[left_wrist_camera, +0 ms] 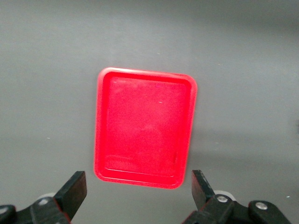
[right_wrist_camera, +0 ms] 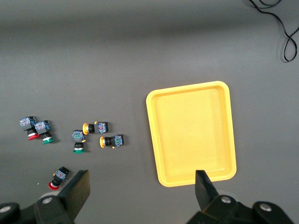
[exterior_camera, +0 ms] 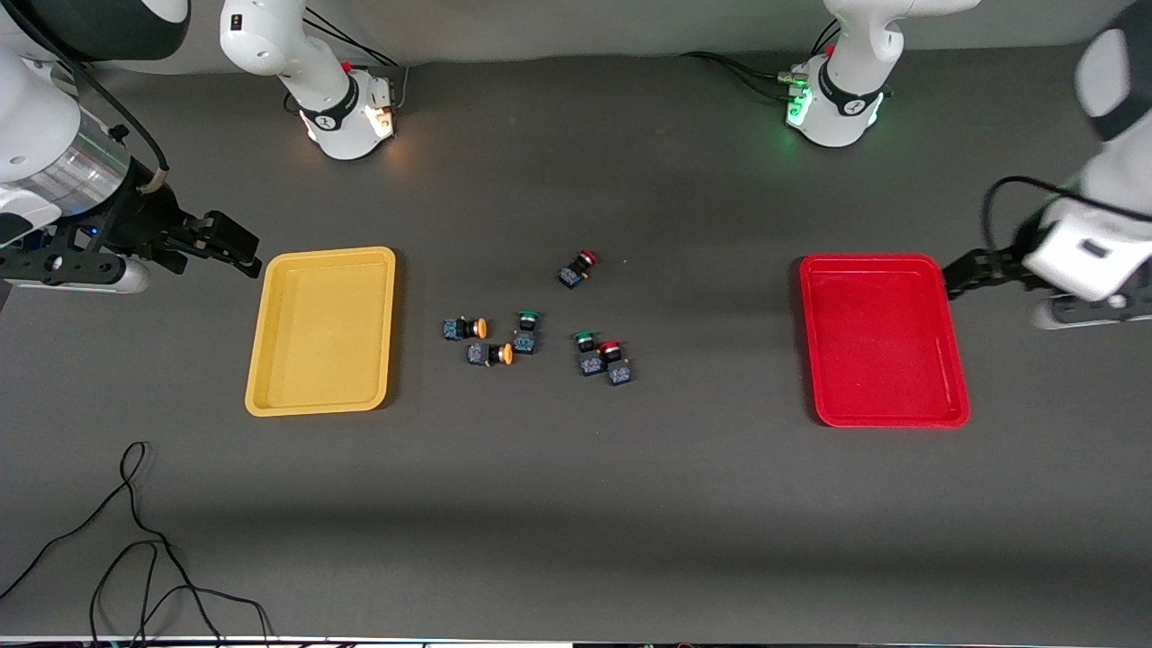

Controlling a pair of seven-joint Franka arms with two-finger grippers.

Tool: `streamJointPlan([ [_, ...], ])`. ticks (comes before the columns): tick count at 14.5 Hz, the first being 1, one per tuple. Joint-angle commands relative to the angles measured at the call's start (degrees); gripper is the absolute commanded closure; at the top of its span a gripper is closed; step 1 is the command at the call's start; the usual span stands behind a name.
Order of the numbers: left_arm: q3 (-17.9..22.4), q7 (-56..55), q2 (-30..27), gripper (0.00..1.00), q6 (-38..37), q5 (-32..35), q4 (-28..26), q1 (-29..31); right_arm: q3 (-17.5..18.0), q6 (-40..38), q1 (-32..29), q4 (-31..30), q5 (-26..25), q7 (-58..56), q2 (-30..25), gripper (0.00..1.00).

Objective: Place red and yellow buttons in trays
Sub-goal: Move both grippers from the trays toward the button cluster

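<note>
Your left end effector [left_wrist_camera: 135, 191] hangs with its fingers [left_wrist_camera: 74, 189] spread wide and nothing between them, above the bare surface [exterior_camera: 576, 504] just off the red tray [exterior_camera: 882, 337], at the left arm's end. Your right end effector [right_wrist_camera: 140, 191] is likewise released and empty, above the surface just off the yellow tray [exterior_camera: 321, 331], at the right arm's end. Neither tray holds anything.

All 6 switches lie loose on the surface between the 2 trays, well apart from both. The 2 yellow buttons sit toward the yellow tray: 1 yellow button [exterior_camera: 465, 328] lies on its side, and the second yellow button [exterior_camera: 490, 354] lies just beside it, slightly nearer the front camera. A green button [exterior_camera: 526, 331] stands just beside that pair, toward the red tray. The first red button [exterior_camera: 577, 269] lies alone, farther from the front camera than the rest. The second red button [exterior_camera: 615, 362] sits pressed against another green button [exterior_camera: 587, 352], the 2 touching, with the red 1 on the red tray's side.

A thin black cable [exterior_camera: 135, 558] loops on the surface nearer the front camera than the yellow tray, close to the surface's edge.
</note>
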Motion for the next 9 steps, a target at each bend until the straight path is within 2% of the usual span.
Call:
streamJointPlan([
  [1,8.2,0.6,-1.4,0.00,-3.7,0.2,1.5,-7.4,-0.5,-1.1,0.5,0.7,-1.4,-0.1,0.3,0.00],
  [3,8.0,1.2,-1.6,0.00,-4.6,0.6,2.1,-6.3,0.7,-0.2,0.5,0.0,-0.6,1.0,1.3,0.00],
  [4,7.3,1.2,-1.7,0.00,-4.8,0.8,2.1,-6.2,2.6,1.6,0.5,-1.0,0.7,2.8,2.6,0.00],
  [6,7.2,1.4,-1.7,0.00,-4.8,0.8,2.2,-6.3,9.1,8.0,0.5,-4.5,2.9,9.8,4.9,0.00],
  [9,7.0,1.4,-1.7,0.00,-5.1,0.8,2.1,-7.0,18.7,20.0,0.6,-12.9,2.9,20.7,5.2,0.00],
])
